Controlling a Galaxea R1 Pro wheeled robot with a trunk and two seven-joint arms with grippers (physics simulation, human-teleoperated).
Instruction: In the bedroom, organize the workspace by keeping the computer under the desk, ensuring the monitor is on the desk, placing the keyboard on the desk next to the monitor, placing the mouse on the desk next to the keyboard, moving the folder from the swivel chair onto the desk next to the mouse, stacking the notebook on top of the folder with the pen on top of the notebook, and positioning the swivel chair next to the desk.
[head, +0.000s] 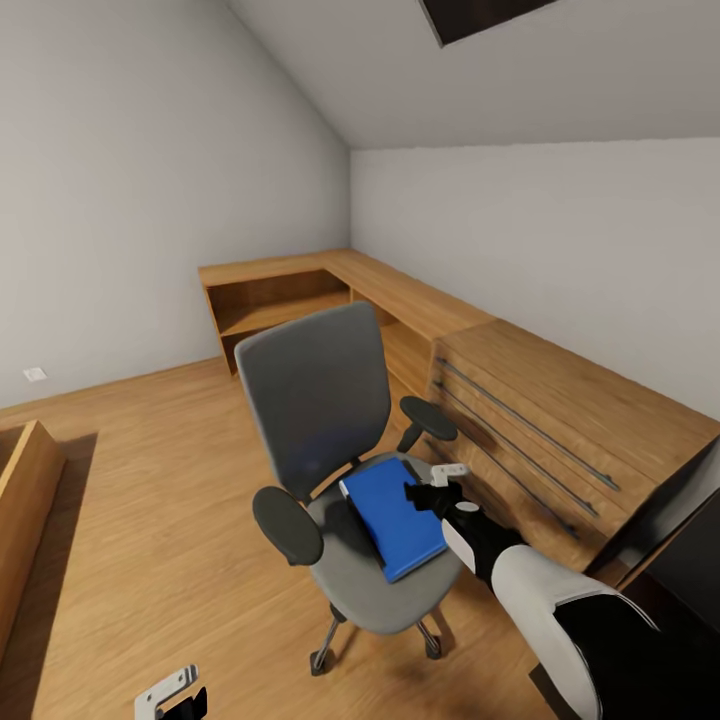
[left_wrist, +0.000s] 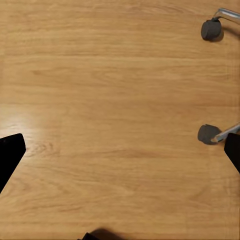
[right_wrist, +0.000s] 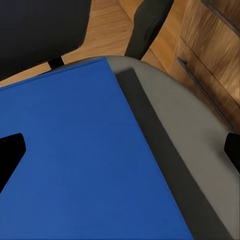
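Now | right gripper (right_wrist: 120, 145) spread wide above folder (right_wrist: 75, 160) | left gripper (left_wrist: 120, 150) spread, empty

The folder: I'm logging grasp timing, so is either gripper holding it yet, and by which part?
No. The right gripper is open above the folder on the swivel chair; nothing is held.

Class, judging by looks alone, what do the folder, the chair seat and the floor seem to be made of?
Folder: smooth, matte blue surface, probably plastic or card. Swivel chair seat: dull grey, likely fabric, though no weave shows. Floor: light wood planks with visible grain and a soft sheen.
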